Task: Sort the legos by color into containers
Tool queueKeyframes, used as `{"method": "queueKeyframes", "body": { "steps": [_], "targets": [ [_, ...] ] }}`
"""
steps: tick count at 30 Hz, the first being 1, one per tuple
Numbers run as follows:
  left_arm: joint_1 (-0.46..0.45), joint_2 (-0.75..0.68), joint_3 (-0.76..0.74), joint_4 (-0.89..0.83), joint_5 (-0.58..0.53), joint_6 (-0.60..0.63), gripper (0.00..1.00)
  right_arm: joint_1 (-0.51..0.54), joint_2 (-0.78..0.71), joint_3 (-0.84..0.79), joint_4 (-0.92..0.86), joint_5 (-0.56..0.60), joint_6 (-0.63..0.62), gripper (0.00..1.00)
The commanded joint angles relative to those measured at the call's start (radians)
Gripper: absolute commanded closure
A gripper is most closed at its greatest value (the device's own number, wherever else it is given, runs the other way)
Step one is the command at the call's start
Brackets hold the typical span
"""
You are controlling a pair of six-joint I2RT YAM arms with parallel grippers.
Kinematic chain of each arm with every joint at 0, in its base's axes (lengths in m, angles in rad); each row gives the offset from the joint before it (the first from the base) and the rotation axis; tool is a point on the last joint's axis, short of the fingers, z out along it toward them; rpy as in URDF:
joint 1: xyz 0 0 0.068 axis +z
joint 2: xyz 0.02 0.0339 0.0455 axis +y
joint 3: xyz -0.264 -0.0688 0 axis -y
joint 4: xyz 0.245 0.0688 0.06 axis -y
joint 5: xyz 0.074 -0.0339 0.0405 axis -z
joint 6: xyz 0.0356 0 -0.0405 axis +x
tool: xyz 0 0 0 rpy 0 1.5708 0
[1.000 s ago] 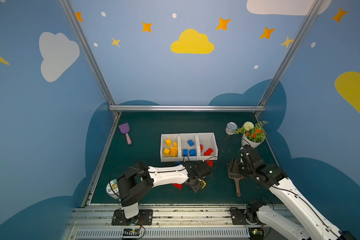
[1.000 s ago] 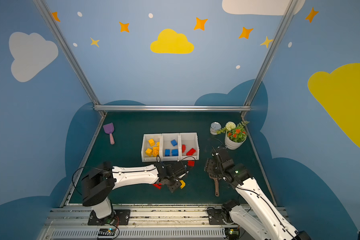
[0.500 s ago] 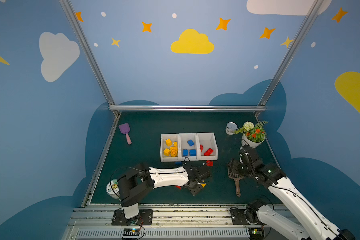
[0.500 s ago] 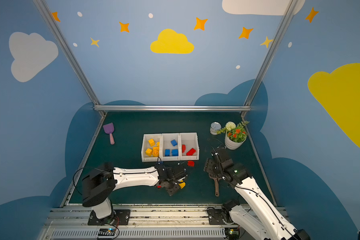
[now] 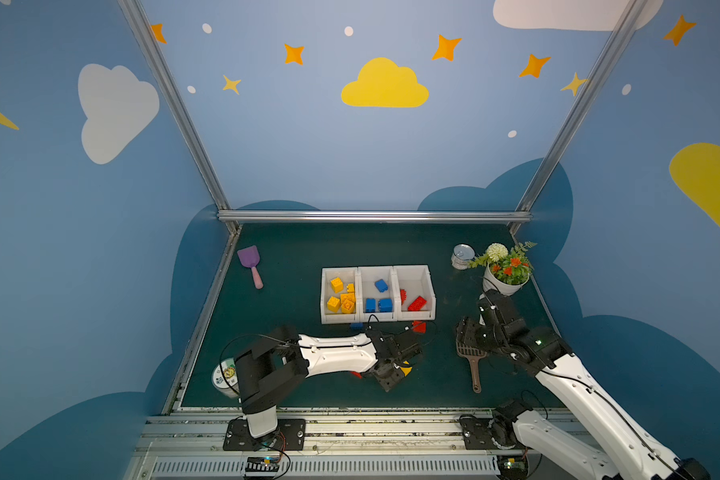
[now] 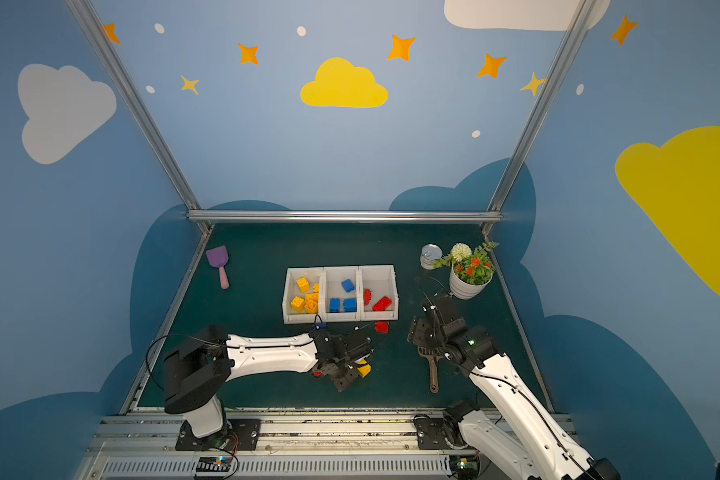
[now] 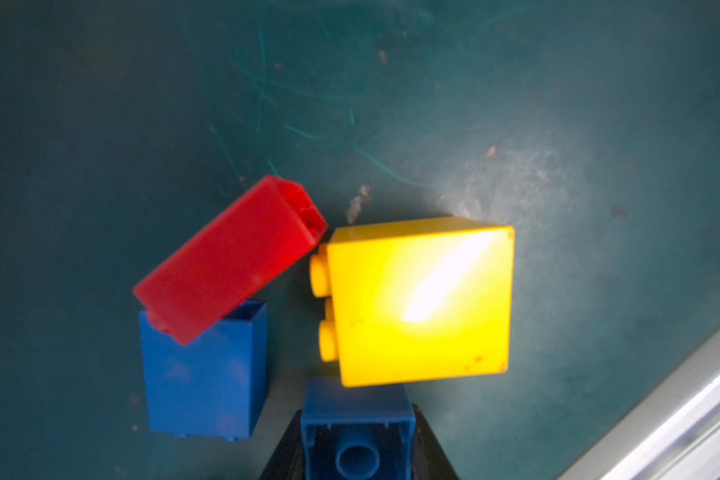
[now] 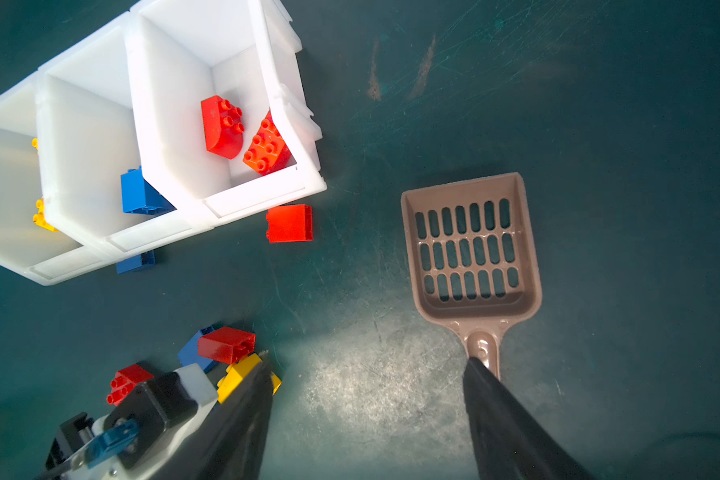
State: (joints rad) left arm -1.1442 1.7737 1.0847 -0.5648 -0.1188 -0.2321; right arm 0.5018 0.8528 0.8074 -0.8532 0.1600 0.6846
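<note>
My left gripper [image 7: 357, 453] is shut on a small blue lego [image 7: 357, 419], low over a pile near the mat's front. Right by it lie a yellow lego [image 7: 420, 303], a red lego [image 7: 229, 257] and another blue lego [image 7: 202, 374]. In both top views the left gripper [image 5: 393, 376] [image 6: 346, 376] hides most of that pile. The three white containers [image 5: 341, 319] hold yellow, blue and red legos from left to right. One red lego [image 8: 289, 222] and a blue lego [image 8: 136, 262] lie in front of them. My right gripper [image 8: 368, 365] is open and empty over the mat.
A brown slotted scoop [image 8: 472, 249] lies right beside my right gripper. A purple scoop [image 5: 251, 262] is at the back left; a tin [image 5: 462, 255] and a flower pot [image 5: 506, 282] are at the back right. A tape roll [image 5: 225, 376] sits at the front left edge.
My left gripper has sunk a little toward the front onto the pile and its jaws have closed on the blue lego. The right arm has barely moved.
</note>
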Motion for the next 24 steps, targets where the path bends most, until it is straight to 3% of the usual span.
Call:
{"method": "queueKeyframes", "body": {
  "steps": [1,6,12,17,24],
  "targets": [
    [0.015,-0.06,0.007,0.011,-0.018,-0.011,0.68,-0.005,-0.021,-0.01,-0.014,0.013,0.009,0.27],
    [0.082,-0.12,0.04,0.019,-0.025,0.007,0.68,-0.008,-0.029,-0.01,-0.017,0.016,0.007,0.27],
    [0.223,-0.119,0.136,0.029,-0.022,0.078,0.68,-0.012,-0.026,-0.014,-0.01,0.007,0.006,0.28],
    [0.348,-0.03,0.257,0.011,-0.024,0.137,0.68,-0.014,-0.022,-0.018,-0.006,0.003,0.003,0.28],
    [0.445,0.124,0.428,-0.013,-0.019,0.195,0.68,-0.023,0.003,-0.028,0.018,-0.013,0.003,0.28]
  ]
}}
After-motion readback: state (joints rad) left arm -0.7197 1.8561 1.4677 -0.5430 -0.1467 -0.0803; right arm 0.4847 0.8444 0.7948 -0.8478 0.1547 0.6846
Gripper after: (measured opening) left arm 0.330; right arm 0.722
